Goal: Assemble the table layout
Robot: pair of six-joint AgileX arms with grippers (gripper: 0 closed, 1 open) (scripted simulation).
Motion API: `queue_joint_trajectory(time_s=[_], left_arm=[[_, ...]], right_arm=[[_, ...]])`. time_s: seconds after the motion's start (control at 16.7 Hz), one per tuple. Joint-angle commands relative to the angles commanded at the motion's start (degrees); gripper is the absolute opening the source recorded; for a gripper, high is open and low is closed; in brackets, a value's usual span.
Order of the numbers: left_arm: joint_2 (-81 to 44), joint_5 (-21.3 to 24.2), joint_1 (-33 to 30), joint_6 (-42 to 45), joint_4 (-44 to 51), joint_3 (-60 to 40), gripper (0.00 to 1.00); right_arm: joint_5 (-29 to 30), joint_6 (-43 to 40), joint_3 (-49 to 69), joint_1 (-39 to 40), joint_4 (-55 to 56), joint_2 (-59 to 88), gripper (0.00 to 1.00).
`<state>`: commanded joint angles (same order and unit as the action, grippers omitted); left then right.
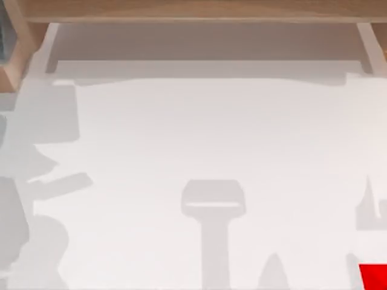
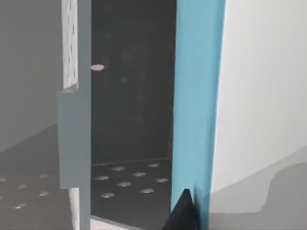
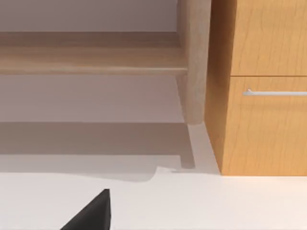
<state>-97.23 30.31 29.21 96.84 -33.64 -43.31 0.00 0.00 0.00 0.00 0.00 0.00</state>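
You're looking down on the table (image 1: 199, 157), a broad white surface spreading from the wooden shelf frame (image 1: 193, 11) at the far edge toward you. A red object (image 1: 375, 277) sits at its near right corner. Your right wrist view adds a wooden cabinet (image 3: 264, 86) beside the shelf post, with 1 dark fingertip (image 3: 93, 213) of the right gripper above the table. Your left wrist view shows a blue panel (image 2: 199, 96) and 1 dark fingertip (image 2: 182, 215). For both grippers, you cannot tell spread or pressed together.

You have a matte, smooth white table (image 1: 199, 151); shelf frame (image 1: 193, 11) in light wood grain; a wood-grain cabinet (image 3: 264, 86) with a brushed-metal-looking handle (image 3: 276, 92); a smooth blue panel (image 2: 196, 96).
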Motion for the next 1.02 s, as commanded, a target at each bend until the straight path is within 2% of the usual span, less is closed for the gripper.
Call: queue_joint_trajectory(time_s=[0.36, 1.02], left_arm=[[-10.96, 0.37, -0.02, 2.72, -3.2, -9.85, 0.0], [-13.89, -0.74, -1.1, 2.47, -3.12, -13.61, 0.0]], right_arm=[[0.0, 0.0, 0.0, 0.0, 0.0, 0.0, 1.0], [0.0, 0.0, 0.0, 0.0, 0.0, 0.0, 1.0]])
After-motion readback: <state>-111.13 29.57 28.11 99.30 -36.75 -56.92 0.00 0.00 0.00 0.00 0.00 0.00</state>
